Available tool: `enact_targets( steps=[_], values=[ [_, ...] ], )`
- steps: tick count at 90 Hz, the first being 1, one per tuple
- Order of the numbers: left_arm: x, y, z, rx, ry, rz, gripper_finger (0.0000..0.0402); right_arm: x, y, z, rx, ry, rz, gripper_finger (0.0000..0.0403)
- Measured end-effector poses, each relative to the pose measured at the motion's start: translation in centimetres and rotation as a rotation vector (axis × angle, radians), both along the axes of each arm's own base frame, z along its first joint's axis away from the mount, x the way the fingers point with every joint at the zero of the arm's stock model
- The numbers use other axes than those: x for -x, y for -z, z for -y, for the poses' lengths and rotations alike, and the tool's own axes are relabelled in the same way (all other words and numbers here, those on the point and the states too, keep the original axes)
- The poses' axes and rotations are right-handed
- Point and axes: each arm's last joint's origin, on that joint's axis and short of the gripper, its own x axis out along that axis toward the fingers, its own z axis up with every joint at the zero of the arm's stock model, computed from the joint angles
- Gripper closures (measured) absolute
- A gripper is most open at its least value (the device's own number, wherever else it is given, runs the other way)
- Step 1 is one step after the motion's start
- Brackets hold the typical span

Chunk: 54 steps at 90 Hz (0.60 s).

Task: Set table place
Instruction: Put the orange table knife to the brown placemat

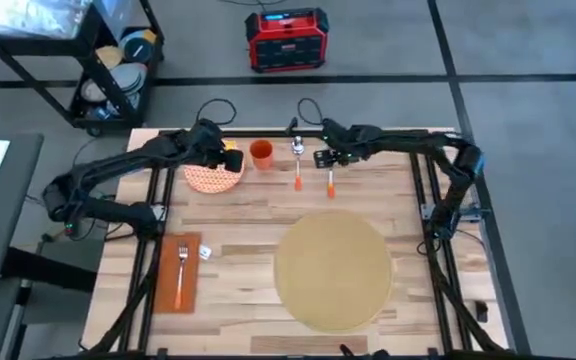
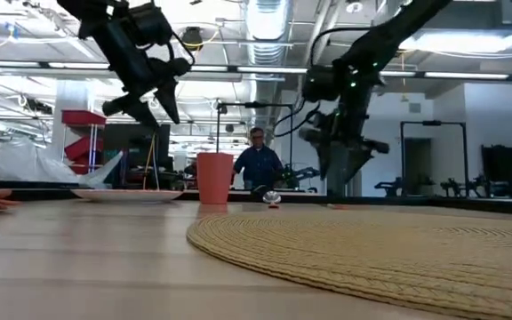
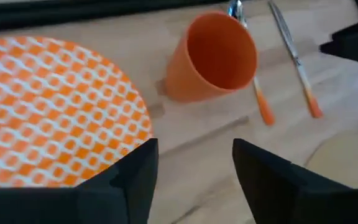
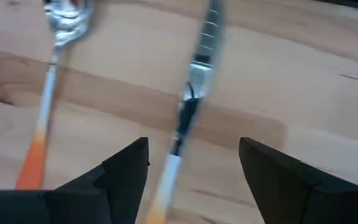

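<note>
The table (image 1: pixel 238 270) of light wood planks carries a large round tan placemat (image 1: pixel 333 270), which lies flat toward the near right part of the table, its near rim close to the near edge. Nothing rests on it.

Along the far edge of the table, things sit in a row. An orange-and-white patterned plate (image 1: pixel 211 178) lies toward the far left. Just beside it stands an orange cup (image 1: pixel 261 153), upright. Next come a spoon (image 1: pixel 297 160) and a knife (image 1: pixel 329 178), both with orange handle ends, lying side by side and apart from each other, between the cup and the far rim of the placemat.

Near the left edge, toward the near corner, an orange napkin (image 1: pixel 180 272) lies with a fork (image 1: pixel 181 270) on top of it.

The left gripper (image 3: pixel 194 165) hangs above the table at the plate's rim on the cup side, its jaws spread and holding nothing. The right gripper (image 4: pixel 194 165) hangs over the knife at the far edge, jaws spread to either side of the blade and handle, clear of it.

Beyond the table, a person (image 2: pixel 258 164) stands in the room.
</note>
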Motion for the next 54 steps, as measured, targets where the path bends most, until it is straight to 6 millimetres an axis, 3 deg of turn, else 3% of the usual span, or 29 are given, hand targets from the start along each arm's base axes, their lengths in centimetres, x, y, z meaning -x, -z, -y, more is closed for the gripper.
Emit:
enact_targets(
  steps=[18,41,54],
  values=[
    [-0.4,0.6,-0.2,0.048,-0.044,0.001,0.0207,-1.2,2.2,0.3,-0.038,-0.032,-0.066,0.0164],
    [-0.4,0.6,-0.1,0.073,-0.089,0.023,0.0207,-2.0,4.2,-0.8,-0.118,-0.11,-0.104,0.0164],
    [-0.6,0.5,-0.2,0.062,-0.089,0.041,0.0207,-1.8,4.8,-1.0,-0.166,-0.113,-0.135,0.0198]
  ],
)
